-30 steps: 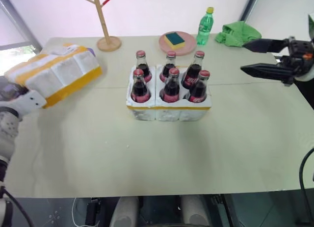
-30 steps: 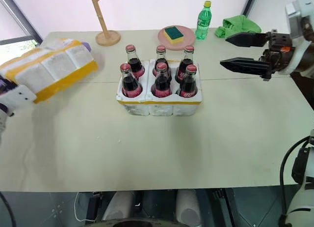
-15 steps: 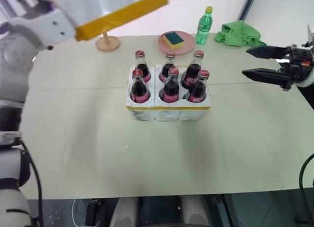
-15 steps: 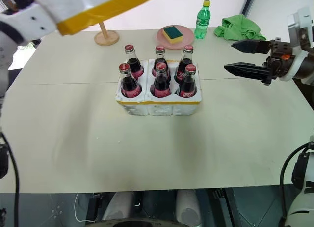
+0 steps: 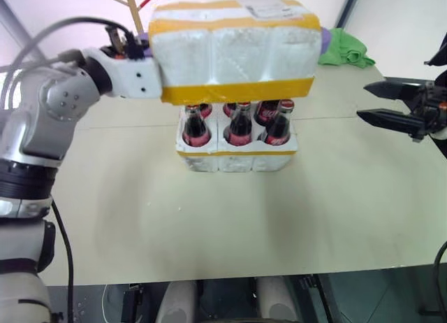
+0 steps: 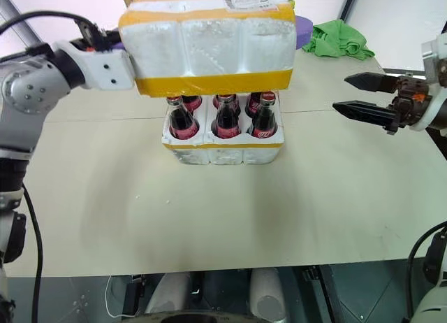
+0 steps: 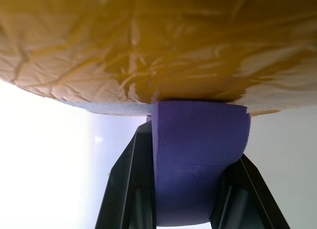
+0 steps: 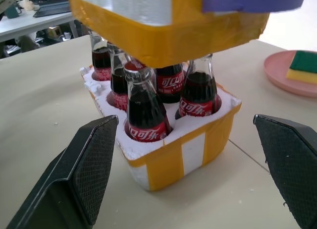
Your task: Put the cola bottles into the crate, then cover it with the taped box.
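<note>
Left gripper (image 7: pixel 190 189): I clamp a purple tab on the end of the taped box (image 5: pixel 234 49), a white styrofoam box with wide yellow bands and a shipping label on top.
Box place: upper centre of the head view, held level in the air, not touching the caps.
Crate (image 5: pixel 237 154): white styrofoam tray with a yellow strip, centre of the frame on the beige table (image 5: pixel 209 218), all six dark cola bottles (image 5: pixel 239 125) seated.
Key relation: box sits directly over the crate, long axes parallel; the move, I judge, is straight down.
Right gripper (image 5: pixel 383 103): fingers spread wide, empty, at the right edge, well apart from the crate.
</note>
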